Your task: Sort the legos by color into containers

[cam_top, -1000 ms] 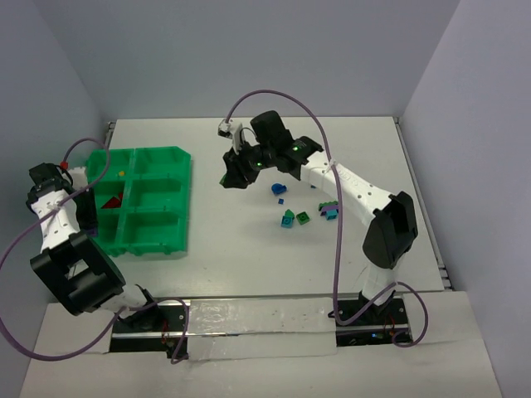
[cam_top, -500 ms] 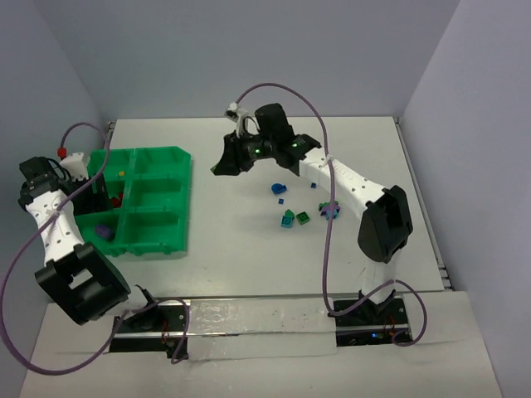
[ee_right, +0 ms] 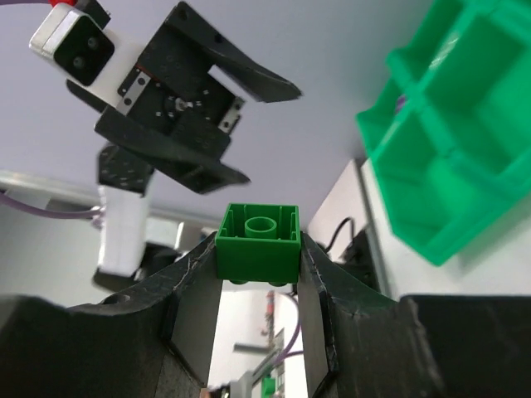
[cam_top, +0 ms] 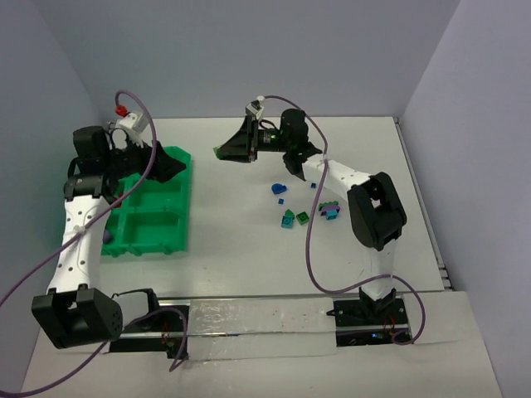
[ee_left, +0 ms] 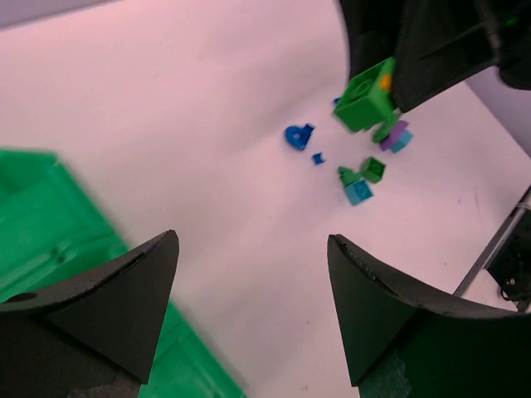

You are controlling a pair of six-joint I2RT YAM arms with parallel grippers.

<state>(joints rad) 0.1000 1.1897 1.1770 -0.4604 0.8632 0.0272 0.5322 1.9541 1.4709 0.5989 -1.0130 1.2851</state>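
Now that a tiny purple lego (cam_top: pixel 107 236) lies loose in the 7 o'clock corner bin of the bright green plastic compartment tray (cam_top: pixel 153 222), the left arm (cam_top: pixel 76 224) looks done with that drop. A second ago its end was down inside the tray. Since then the left jaws have sprung wide and risen, and they hang released and empty over the tray's 1 o'clock corner, pointing across the white tabletop (cam_top: pixel 249 249) toward 3 o'clock.

Over the same second the right arm (cam_top: pixel 340 176) has swung away from the loose pile toward 12 o'clock. The right jaws are clenched on a square green plastic lego brick (ee_right: pixel 258 236), its hollow underside facing outward, held off the tabletop between the tray and the pile. The right wrist view shows the spread left jaws directly facing the brick.

That facing pose suggests a hand-over, with the left arm taking the green brick to a bin, though the right arm may carry it in itself. Either way one purple piece seems sorted and a green one is in transit.

Much is still unsorted at 4 o'clock from the held brick:
- a rounded blue piece (cam_top: pixel 278 188)
- a teal brick (cam_top: pixel 287 220)
- a small green brick (cam_top: pixel 303 217)
- a purple-and-teal cluster (cam_top: pixel 330 210)

The brick is tiny against both sets of jaws, so a hand-over would leave little room for a second grip.
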